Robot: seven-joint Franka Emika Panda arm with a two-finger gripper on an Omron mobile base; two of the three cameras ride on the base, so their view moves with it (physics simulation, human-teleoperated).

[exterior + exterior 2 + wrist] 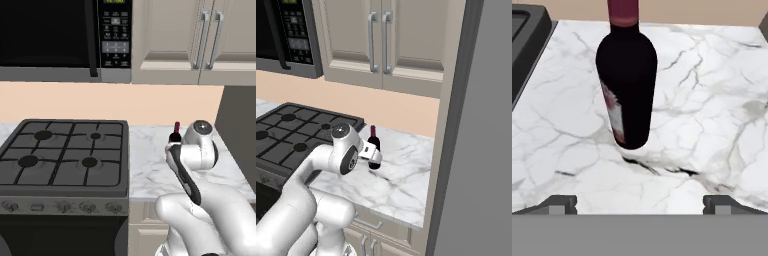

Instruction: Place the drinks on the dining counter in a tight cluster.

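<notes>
One of the drinks, a dark wine bottle (pixel 627 85) with a red neck and a pale label, stands upright on the short marble worktop (pixel 712 90) beside the stove. It also shows as the wine bottle (pixel 175 134) just past my wrist and as the wine bottle (pixel 374 145) right in front of my hand. My gripper (pixel 641 204) is open, with the fingertips (pixel 562 202) spread wide and nothing between them. It faces the bottle from a short way off, without touching it. The dining counter is out of view.
A black gas stove (pixel 62 155) adjoins the worktop on the left, with a microwave (pixel 60 35) above it. Beige cabinets (pixel 381 40) hang over the worktop. A tall grey panel (pixel 476 150) closes off the worktop's right side, and a peach wall (pixel 150 102) its back.
</notes>
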